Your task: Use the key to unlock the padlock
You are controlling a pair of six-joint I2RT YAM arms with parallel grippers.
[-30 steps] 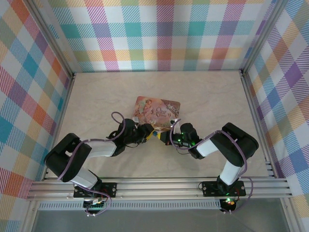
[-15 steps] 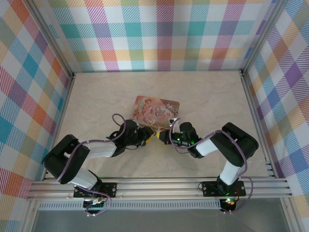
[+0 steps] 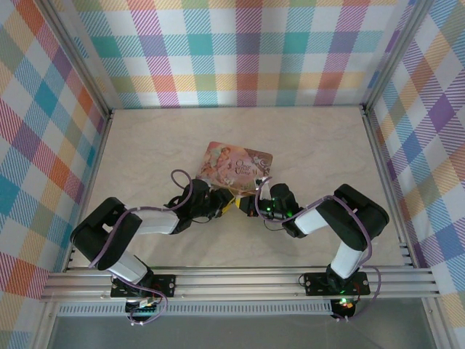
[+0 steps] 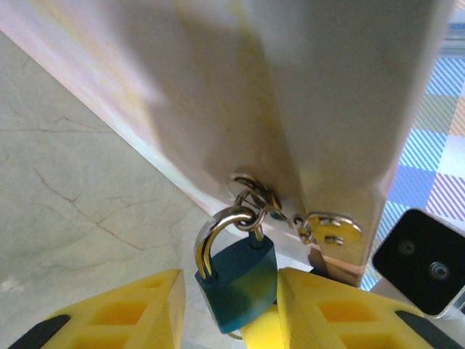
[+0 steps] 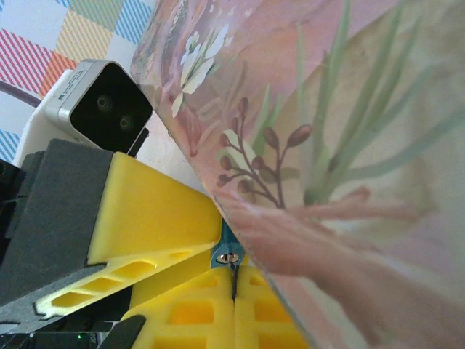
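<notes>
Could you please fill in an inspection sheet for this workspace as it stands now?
Surface: pale marbled table, flat.
Job's things: blue padlock hangs by its shackle from a ring on the pink tin box; thin key sits right at its keyhole, and whether it is inserted is unclear.
Clutter: nothing seen.
Grippers: left gripper straddles the padlock, and whether it is clamping is unclear; right gripper is shut on the key.
Cables: purple cables run along both arms.
Surroundings: checked walls on three sides, metal rail along the near edge.
</notes>
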